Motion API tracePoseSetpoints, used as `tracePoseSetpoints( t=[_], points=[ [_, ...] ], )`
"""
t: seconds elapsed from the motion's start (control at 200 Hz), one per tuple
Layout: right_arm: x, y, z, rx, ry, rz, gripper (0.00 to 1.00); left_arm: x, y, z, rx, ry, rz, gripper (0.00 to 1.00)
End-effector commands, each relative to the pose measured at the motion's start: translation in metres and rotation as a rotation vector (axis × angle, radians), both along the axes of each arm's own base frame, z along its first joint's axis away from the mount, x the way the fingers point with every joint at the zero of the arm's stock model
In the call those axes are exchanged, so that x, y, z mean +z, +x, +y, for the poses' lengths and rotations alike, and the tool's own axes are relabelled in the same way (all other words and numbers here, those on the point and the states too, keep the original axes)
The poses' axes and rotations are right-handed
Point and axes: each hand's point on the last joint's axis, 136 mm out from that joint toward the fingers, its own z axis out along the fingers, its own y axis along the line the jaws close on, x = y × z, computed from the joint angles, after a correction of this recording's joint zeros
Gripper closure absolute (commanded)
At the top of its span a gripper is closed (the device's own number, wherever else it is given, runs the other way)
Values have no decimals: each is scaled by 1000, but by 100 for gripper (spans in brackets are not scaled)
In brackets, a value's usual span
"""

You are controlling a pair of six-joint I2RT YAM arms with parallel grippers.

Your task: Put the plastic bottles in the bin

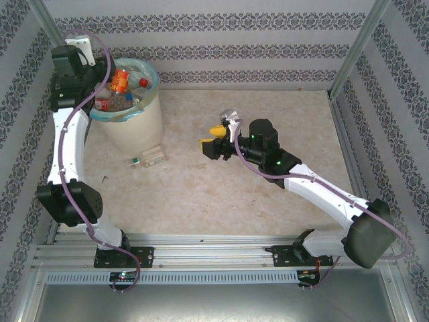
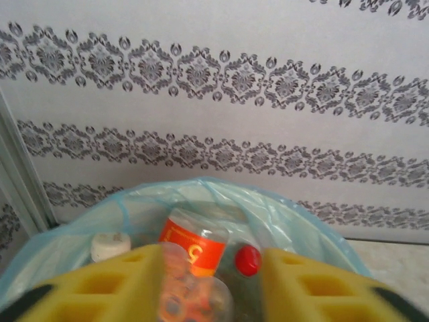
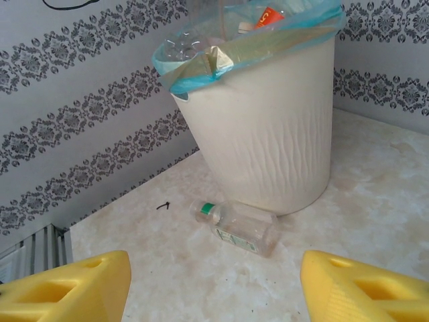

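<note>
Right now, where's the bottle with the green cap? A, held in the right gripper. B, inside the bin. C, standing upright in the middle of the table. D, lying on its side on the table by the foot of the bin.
D: the green-capped bottle lies on its side on the table, just outside the bin near its base.
</note>
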Motion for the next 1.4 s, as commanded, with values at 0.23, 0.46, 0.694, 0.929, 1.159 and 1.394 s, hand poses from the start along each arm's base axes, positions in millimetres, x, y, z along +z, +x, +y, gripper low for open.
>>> tracePoseSetpoints(
  t=[0.23,0.46,0.694,0.929,1.159,1.394],
  points=[
    [9,-5,12,43,19,-15,32,-67,-34,2,15,24,217,20],
    [10,-9,10,42,19,-19,32,-37,-46,19,111,119,112,19],
    [3,-11,11,40,16,-6,32,0,-67,29,192,154,21,18],
    [0,-12,10,40,6,-10,32,7,-81,38,237,113,-19,17],
    [-4,-12,10,38,2,-4,32,-9,-69,37,180,94,55,14],
    [-6,-12,9,41,-4,-1,32,-46,-34,34,86,91,156,14]
  ],
)
